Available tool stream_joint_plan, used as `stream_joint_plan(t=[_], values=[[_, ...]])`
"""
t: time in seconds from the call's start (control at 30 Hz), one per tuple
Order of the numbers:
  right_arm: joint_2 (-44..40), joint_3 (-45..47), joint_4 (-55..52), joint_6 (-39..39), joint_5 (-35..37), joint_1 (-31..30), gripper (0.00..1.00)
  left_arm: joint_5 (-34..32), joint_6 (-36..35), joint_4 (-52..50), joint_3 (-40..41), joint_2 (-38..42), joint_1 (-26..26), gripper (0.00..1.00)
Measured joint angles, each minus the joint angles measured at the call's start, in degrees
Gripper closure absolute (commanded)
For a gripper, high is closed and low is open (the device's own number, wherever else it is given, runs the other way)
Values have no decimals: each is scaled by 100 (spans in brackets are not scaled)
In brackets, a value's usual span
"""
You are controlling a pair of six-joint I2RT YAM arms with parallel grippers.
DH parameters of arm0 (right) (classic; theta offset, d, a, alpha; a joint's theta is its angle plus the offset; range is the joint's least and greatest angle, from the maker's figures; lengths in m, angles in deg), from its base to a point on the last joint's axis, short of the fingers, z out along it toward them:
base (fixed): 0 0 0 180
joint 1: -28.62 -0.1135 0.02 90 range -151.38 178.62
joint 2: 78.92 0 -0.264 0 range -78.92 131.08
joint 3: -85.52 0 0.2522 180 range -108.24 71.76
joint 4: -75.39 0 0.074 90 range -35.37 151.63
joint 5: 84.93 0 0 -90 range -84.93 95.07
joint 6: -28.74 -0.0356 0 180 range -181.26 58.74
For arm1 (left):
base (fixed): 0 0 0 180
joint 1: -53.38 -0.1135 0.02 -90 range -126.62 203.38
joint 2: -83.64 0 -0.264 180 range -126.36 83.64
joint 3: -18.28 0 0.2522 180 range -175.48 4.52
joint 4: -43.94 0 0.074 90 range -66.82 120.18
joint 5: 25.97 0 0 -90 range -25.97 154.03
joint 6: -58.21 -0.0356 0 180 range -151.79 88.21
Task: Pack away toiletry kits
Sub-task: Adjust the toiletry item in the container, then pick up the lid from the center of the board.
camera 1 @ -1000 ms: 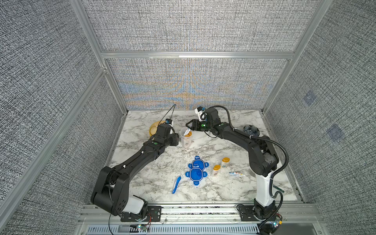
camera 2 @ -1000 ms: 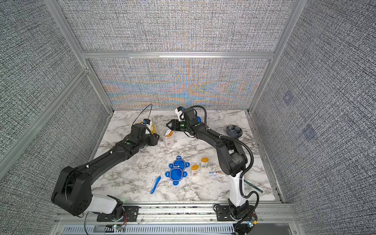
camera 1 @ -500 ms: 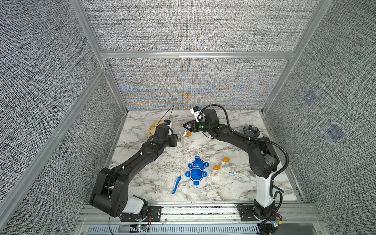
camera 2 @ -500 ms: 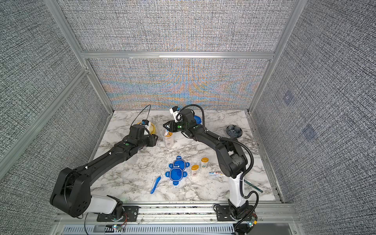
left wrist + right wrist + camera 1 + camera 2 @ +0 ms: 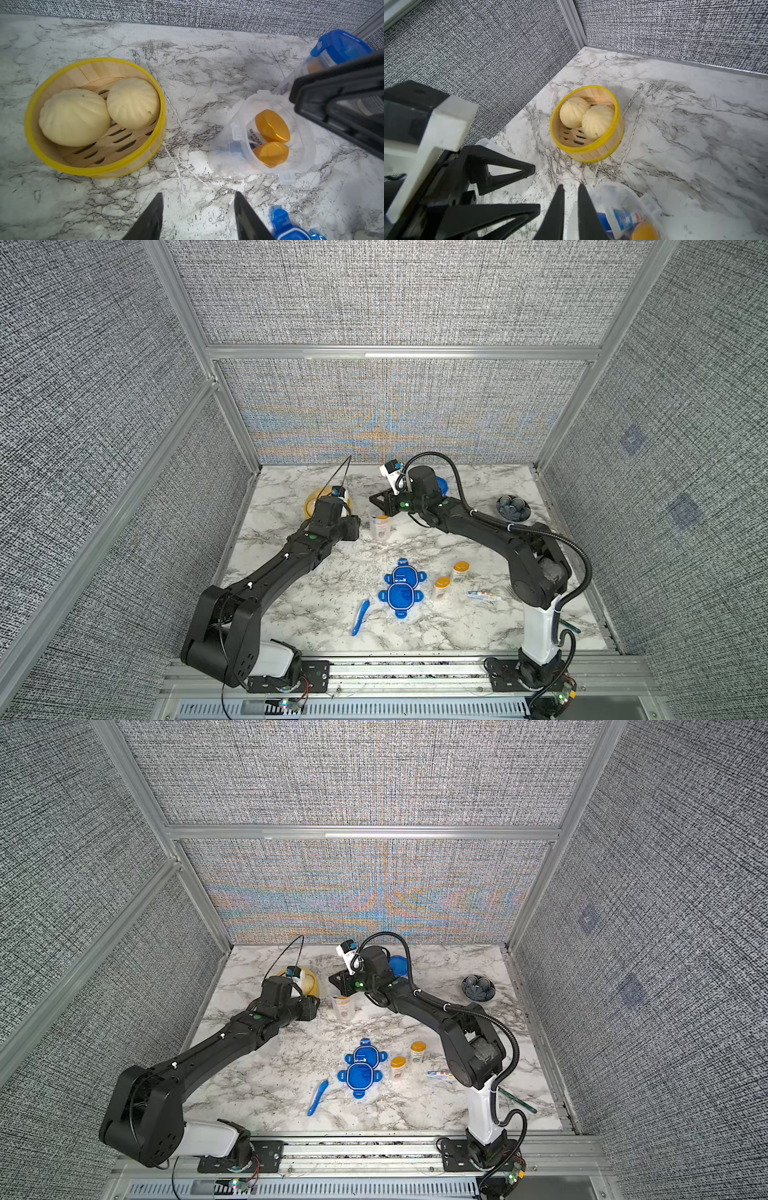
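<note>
An open clear tub [image 5: 379,526] [image 5: 344,1006] stands at the middle back, holding two orange-capped bottles [image 5: 272,125] and a toothpaste tube [image 5: 625,218]. My right gripper [image 5: 571,187] [image 5: 380,510] hovers above it, jaws nearly together and empty. My left gripper [image 5: 198,199] [image 5: 353,527] hovers open and empty just left of the tub [image 5: 234,133]. Loose near the front lie two blue lids [image 5: 401,587], two bottles [image 5: 460,571] [image 5: 441,587], a toothpaste tube [image 5: 482,595] and a blue toothbrush [image 5: 360,616].
The yellow steamer [image 5: 95,170] [image 5: 591,149] with two buns sits at the back left, behind my left wrist. A closed blue-lidded tub [image 5: 442,485] [image 5: 340,47] stands behind my right arm. The dark bowl [image 5: 513,507] is at the back right. A dark green stick [image 5: 569,626] lies front right.
My right gripper has swung left and slightly up above the open tub and its jaws have closed in. The left arm has barely moved.
</note>
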Motion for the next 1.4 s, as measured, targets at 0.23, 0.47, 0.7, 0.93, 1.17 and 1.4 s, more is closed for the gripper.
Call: stream_joint_plan(t=[0.23, 0.47, 0.7, 0.93, 1.17, 1.4], values=[[-708, 426, -334, 118, 216, 52, 58, 214, 7, -114, -48, 0, 0, 46], [-1893, 1287, -1591, 232, 155, 629, 46, 1113, -199, -811, -229, 444, 9, 46], [-3001, 1971, -3132, 461, -66, 933, 46, 1561, 284, -1532, 166, 918, 192, 47], [-3676, 2761, -3810, 146, -503, 1318, 48, 2149, 1078, -1766, 925, 1029, 621, 50], [-3906, 3104, -4232, 17, -780, 1543, 48, 2358, 1458, -1768, 1014, 671, 994, 58], [-4129, 3187, -4347, -4, -892, 1700, 48, 2441, 1569, -1718, 892, -44, 1222, 64]])
